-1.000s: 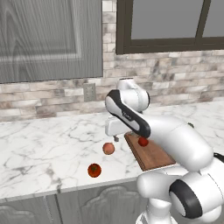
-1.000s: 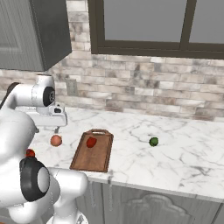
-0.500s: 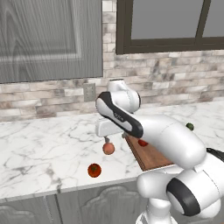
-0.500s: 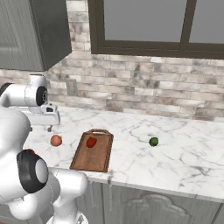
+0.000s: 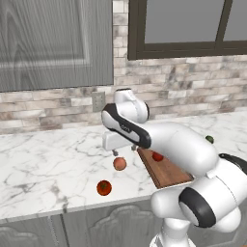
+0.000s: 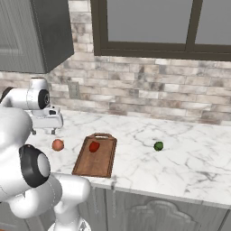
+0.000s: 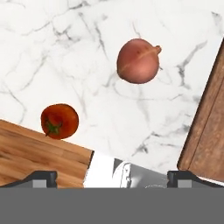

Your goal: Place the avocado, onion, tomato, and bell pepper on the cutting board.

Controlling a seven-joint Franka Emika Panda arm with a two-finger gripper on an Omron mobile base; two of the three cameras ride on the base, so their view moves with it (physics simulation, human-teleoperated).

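Left base view, nearest the counter's front edge: the round orange-red tomato point(image 5: 103, 187) with a dark spot on top is seen resting on the white veined marble counter point(image 5: 48, 164), close to the rim; a little further in, the pale peach-pink smooth onion point(image 5: 119, 164) lies on the marble, apart from the tomato and just left of the rectangular brown wooden cutting board point(image 5: 166, 171); the two-finger gripper point(image 5: 124, 151) is held above the onion, pointing down, without contact; its jaws are spread wide apart and nothing is held between them. In the hand view the onion point(image 7: 138, 61) is seen ahead on the marble and the tomato point(image 7: 59, 120) off to one side, neither between the dark finger tips point(image 7: 41, 176); a brown wooden edge point(image 7: 205, 131) is seen at the right of that view.

On the board, the small deep red, slightly lumpy bell pepper point(image 5: 157, 156) sits towards the far short end; in the right base view the pepper point(image 6: 94, 146) is seen just below the handle loop point(image 6: 102, 135), with the onion point(image 6: 57, 145) off the board point(image 6: 97, 158) to its left on the counter and the gripper point(image 6: 52, 131) above and beside it.

Further along the counter, well apart from the board, the small dark green roundish avocado point(image 6: 158, 145) lies on the marble; in the left base view it point(image 5: 209, 139) is partly hidden behind the white arm. Behind everything stands the grey-brown brick backsplash point(image 6: 149, 90) under a dark-framed window point(image 6: 158, 22).
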